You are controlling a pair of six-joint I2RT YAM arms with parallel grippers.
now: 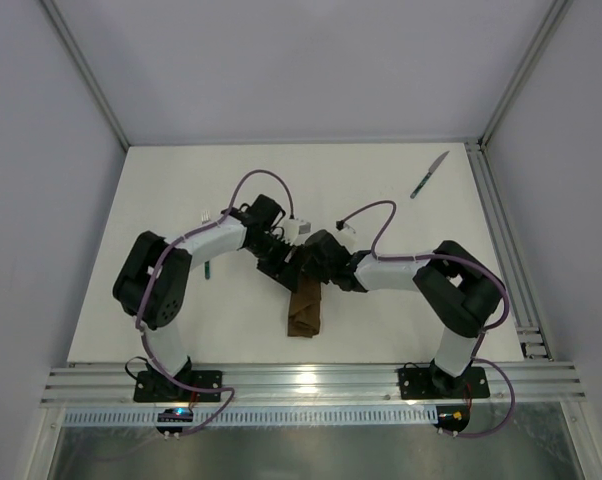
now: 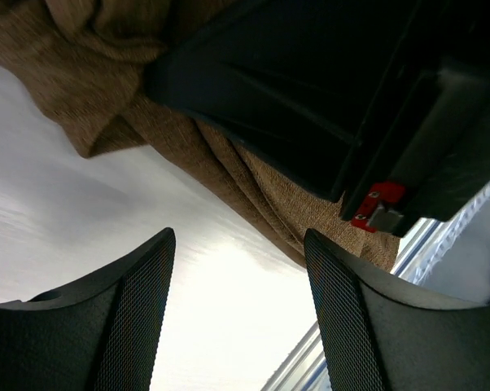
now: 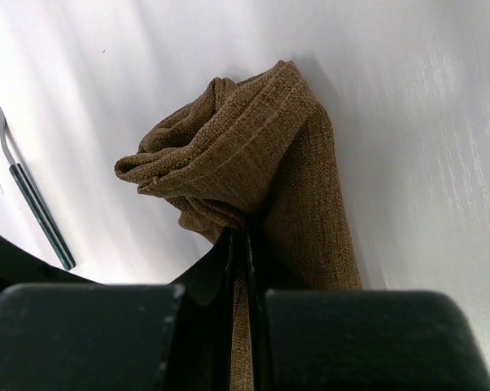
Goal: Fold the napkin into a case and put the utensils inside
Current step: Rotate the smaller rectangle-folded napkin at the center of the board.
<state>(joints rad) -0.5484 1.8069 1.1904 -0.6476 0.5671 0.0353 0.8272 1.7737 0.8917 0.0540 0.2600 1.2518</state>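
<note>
The dark brown napkin (image 1: 305, 312) is bunched into a narrow strip on the table below both grippers. My right gripper (image 1: 314, 268) is shut on its upper end; the right wrist view shows the jaws (image 3: 239, 238) pinching a fold of the gathered cloth (image 3: 253, 147). My left gripper (image 1: 284, 266) is open and empty right beside it, its fingers (image 2: 139, 318) over bare table with the napkin (image 2: 253, 183) just beyond. The fork (image 3: 29, 195) with a teal handle lies left of the napkin, partly hidden in the top view (image 1: 208, 270). The knife (image 1: 430, 174) lies at the far right.
The white table (image 1: 401, 320) is bounded by an aluminium rail (image 1: 311, 380) at the near edge and another (image 1: 501, 240) on the right. Grey walls stand behind and at both sides. The two wrists are close together over the table's middle.
</note>
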